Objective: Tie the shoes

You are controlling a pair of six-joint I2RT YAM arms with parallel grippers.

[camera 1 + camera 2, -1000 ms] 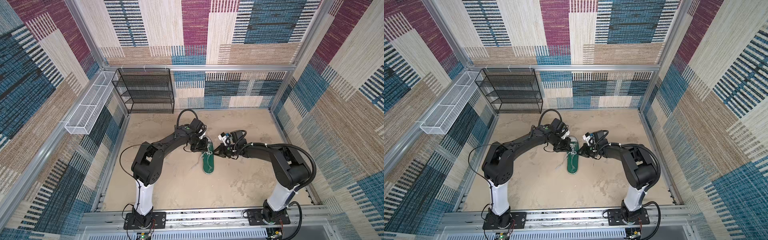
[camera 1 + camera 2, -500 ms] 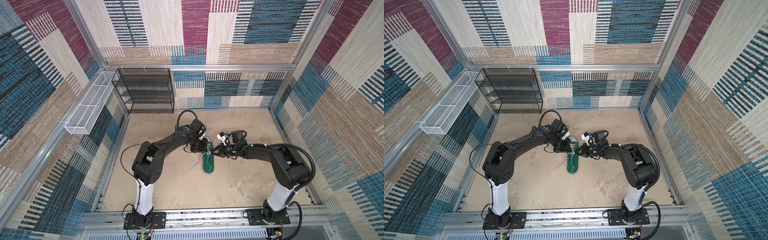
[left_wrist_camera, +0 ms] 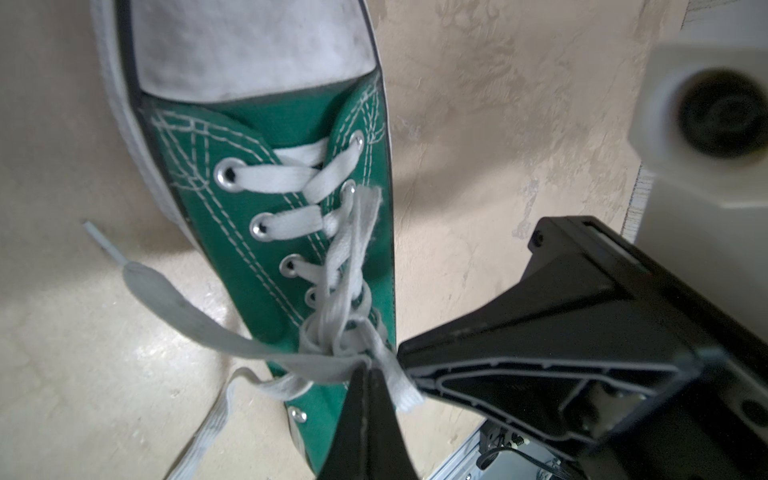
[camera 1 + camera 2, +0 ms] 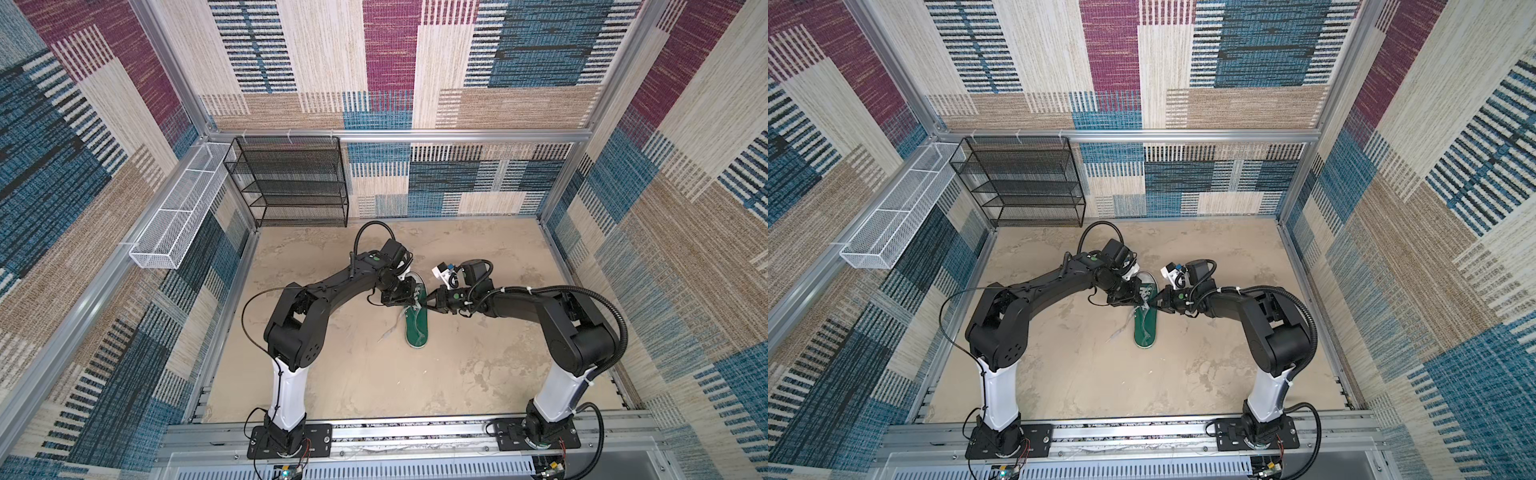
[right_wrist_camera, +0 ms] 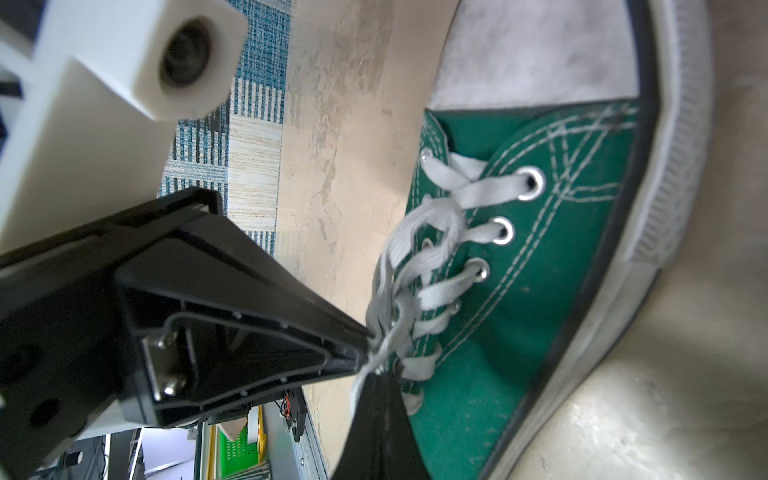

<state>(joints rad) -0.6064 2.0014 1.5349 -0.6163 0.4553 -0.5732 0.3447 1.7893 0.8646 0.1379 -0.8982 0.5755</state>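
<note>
In both top views a green canvas sneaker point(image 4: 417, 330) point(image 4: 1145, 328) is seen near the middle of the sandy, mottled worktop point(image 4: 332, 374). Its white rubber toe cap is turned to 12 o'clock and its heel to 6 o'clock. The left tool point(image 4: 413, 296) is brought in from 9 o'clock and the right tool point(image 4: 430, 300) from 3 o'clock, and their tips nearly meet over the lacing. One flat, whitish strand of the laces point(image 4: 392, 328) is trailed onto the worktop toward 7 o'clock. A black mesh rack point(image 4: 291, 183) is set against the back wall at 11 o'clock. A long white wire basket point(image 4: 178, 224) is hung on the side wall at 10 o'clock.

In the left wrist view the woven laces point(image 3: 349, 232) are crossed through metal eyelets and gathered into a loose tangle at the upper eyelets. White double stitching is shown on the canvas point(image 3: 249, 232). The left tool point(image 3: 368, 374) is pressed together, with a lace strand pinched at its narrow black tip. The right tool's wedge-shaped finger point(image 3: 498, 332) is seen just beside the tangle.

In the right wrist view the right tool point(image 5: 376, 380) is likewise pressed together on a strand of the laces point(image 5: 415, 257). The ribbed, hollow-backed finger of the left tool point(image 5: 249, 332) reaches the same bunch. The ridged white sole edge point(image 5: 665, 208) is shown.
</note>
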